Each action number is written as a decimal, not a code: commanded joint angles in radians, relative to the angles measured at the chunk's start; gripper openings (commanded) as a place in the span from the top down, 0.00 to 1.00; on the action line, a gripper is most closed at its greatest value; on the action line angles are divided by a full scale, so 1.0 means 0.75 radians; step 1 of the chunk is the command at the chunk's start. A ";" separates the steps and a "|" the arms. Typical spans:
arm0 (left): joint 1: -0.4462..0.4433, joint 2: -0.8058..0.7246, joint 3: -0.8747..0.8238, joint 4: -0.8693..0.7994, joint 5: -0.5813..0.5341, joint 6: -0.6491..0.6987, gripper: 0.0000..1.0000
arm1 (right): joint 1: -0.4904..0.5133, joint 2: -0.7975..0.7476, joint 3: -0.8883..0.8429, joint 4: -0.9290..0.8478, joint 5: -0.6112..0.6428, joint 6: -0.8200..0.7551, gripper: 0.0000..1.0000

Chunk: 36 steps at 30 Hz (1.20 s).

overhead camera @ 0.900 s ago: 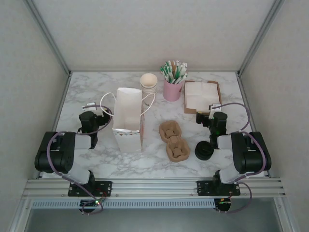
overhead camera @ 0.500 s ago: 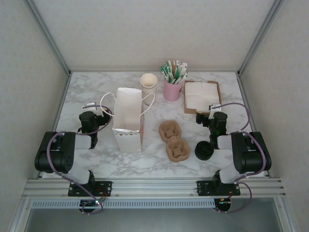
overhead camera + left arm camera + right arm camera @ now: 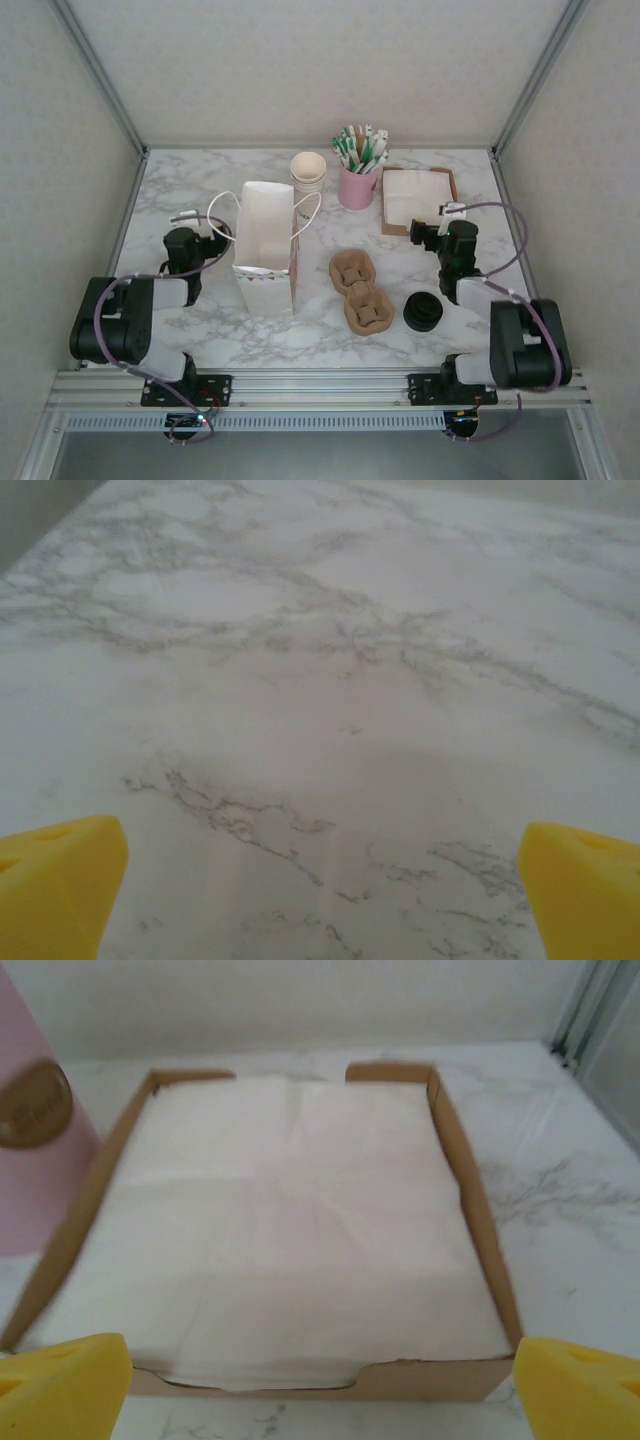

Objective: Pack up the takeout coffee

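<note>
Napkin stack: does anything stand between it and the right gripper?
Nothing visible. The open right gripper faces the napkin stack; only the low front wall of its cardboard tray lies between, and the pink cup stands off left.

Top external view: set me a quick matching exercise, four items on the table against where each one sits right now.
Things:
1. paper bag
2. cup carrier
3. black lids
4. napkin box

Places:
a. directly in front of the open right gripper
b. lying flat near the middle of the table
c. standing upright beside the left gripper
d. just right of the cup carrier, on the near side

Pairs: 1-c, 2-b, 3-d, 4-a
</note>
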 commanded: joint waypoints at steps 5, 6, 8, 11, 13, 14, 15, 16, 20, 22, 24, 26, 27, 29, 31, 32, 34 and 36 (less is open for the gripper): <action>0.013 -0.519 0.151 -0.591 -0.266 -0.285 0.00 | -0.007 -0.348 0.309 -0.963 0.112 0.475 0.01; 0.014 -0.579 0.238 -0.815 -0.328 -0.387 0.00 | -0.006 -0.348 0.391 -1.138 0.132 0.565 0.01; 0.016 -0.640 0.349 -1.092 -0.379 -0.532 0.00 | -0.005 -0.325 0.492 -1.345 0.013 0.592 0.01; 0.015 -0.721 0.395 -1.289 -0.272 -0.675 0.00 | 0.036 -0.340 0.544 -1.481 -0.171 0.633 0.01; 0.015 -0.758 0.404 -1.346 -0.161 -0.713 0.00 | 0.134 -0.395 0.542 -1.503 -0.145 0.643 0.01; 0.016 -0.777 0.414 -1.398 -0.136 -0.743 0.00 | 0.193 -0.426 0.542 -1.508 -0.111 0.658 0.03; 0.016 -0.797 0.424 -1.447 -0.128 -0.768 0.00 | 0.240 -0.454 0.546 -1.507 -0.089 0.685 0.06; 0.016 -0.817 0.430 -1.494 -0.131 -0.784 0.00 | 0.269 -0.466 0.554 -1.504 -0.081 0.720 0.13; 0.015 -0.929 0.430 -1.601 -0.100 -0.801 0.00 | 0.388 -0.394 0.669 -1.477 -0.087 0.865 0.34; 0.015 -0.982 0.431 -1.634 -0.076 -0.787 0.00 | 0.471 -0.292 0.779 -1.479 -0.042 0.886 0.39; 0.015 -1.024 0.445 -1.679 -0.071 -0.786 0.02 | 0.550 -0.156 0.931 -1.514 0.008 0.905 0.45; 0.016 -1.044 0.464 -1.726 -0.067 -0.784 0.05 | 0.598 -0.023 1.063 -1.524 0.019 0.930 0.49; 0.015 -1.051 0.470 -1.745 -0.061 -0.786 0.06 | 0.616 0.042 1.121 -1.517 0.019 0.946 0.53; 0.016 -1.057 0.477 -1.765 -0.038 -0.786 0.09 | 0.640 0.158 1.226 -1.492 0.006 0.968 0.57; 0.015 -1.056 0.482 -1.787 -0.014 -0.787 0.12 | 0.656 0.263 1.323 -1.474 -0.005 0.992 0.57; 0.016 -1.054 0.483 -1.792 0.006 -0.791 0.14 | 0.664 0.313 1.365 -1.460 -0.007 1.003 0.58; 0.016 -1.048 0.480 -1.795 0.052 -0.793 0.16 | 0.669 0.398 1.433 -1.437 -0.025 1.027 0.63; 0.016 -1.044 0.478 -1.801 0.082 -0.793 0.19 | 0.674 0.480 1.497 -1.411 -0.061 1.060 0.65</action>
